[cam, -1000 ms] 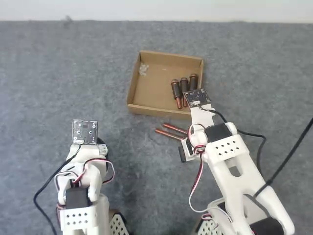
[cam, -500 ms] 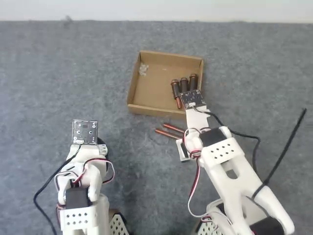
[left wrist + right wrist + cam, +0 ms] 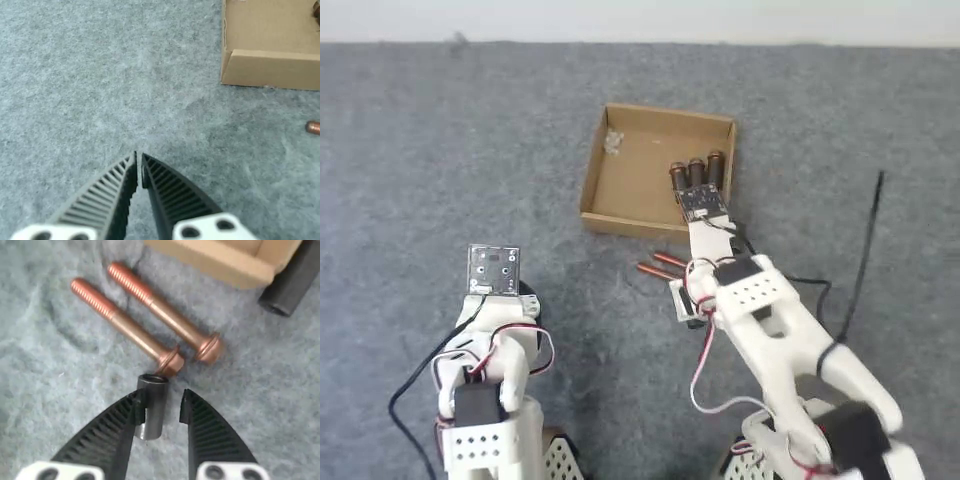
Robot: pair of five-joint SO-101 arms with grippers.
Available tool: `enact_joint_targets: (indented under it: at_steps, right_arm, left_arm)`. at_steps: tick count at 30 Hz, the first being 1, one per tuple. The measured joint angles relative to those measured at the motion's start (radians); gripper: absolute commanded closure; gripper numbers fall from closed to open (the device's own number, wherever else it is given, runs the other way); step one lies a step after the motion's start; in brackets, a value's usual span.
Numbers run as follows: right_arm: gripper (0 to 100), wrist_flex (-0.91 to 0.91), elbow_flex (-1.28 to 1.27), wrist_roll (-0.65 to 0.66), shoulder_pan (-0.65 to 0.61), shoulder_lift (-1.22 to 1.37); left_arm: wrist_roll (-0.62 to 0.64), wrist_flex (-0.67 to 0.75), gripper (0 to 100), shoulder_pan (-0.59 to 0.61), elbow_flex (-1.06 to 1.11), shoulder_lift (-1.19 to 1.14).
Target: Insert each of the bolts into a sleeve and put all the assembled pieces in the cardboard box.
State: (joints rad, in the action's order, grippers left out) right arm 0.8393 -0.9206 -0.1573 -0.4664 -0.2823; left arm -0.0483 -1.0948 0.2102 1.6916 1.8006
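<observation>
Sleeve (image 3: pixel 151 405), black, sits between the fingers of the right gripper (image 3: pixel 162 395). The fingers are apart: one touches the sleeve's side, and the other shows a gap. The sleeve's open end is just beside the head of one of two copper bolts (image 3: pixel 125 322). These lie side by side on the grey carpet (image 3: pixel 440 150), threaded ends pointing away from the gripper. A second sleeve (image 3: pixel 285 290) lies near a corner of the cardboard box (image 3: pixel 590 180).

The box is open-topped. Three assembled pieces (image 3: pixel 695 172) lie in a row against its wall on the right arm's side, and a small clear object (image 3: pixel 612 142) sits in the far opposite corner. The bolts lie just outside the near wall.

The left gripper (image 3: pixel 139 160), fingers together, hangs over bare carpet, well apart from the box. Open carpet surrounds the box on its left and far sides.
</observation>
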Motion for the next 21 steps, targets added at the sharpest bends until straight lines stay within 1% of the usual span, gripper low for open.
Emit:
enact_joint_targets:
  at_steps: [3,9,11,13,15,21]
  right_arm:
    - [88.6,-0.026,0.011,0.000,0.003,0.077]
    - [88.9,-0.041,0.020,0.002,0.006,0.114]
    - [92.8,-0.041,0.020,0.002,0.006,0.115]
    - [99.6,-0.041,0.021,0.002,0.008,0.115]
    - [98.3,-0.041,0.021,0.002,0.012,0.118]
    - [99.2,-0.035,0.026,0.023,0.023,0.124]
  left_arm:
    - [0.000,0.000,99,0.000,0.000,0.000]
    - [0.000,0.000,99,0.000,0.000,0.000]
    - [0.000,0.000,99,0.000,0.000,0.000]
    - [0.000,0.000,99,0.000,0.000,0.000]
    - [0.000,0.000,99,0.000,0.000,0.000]
    - [0.000,0.000,99,0.000,0.000,0.000]
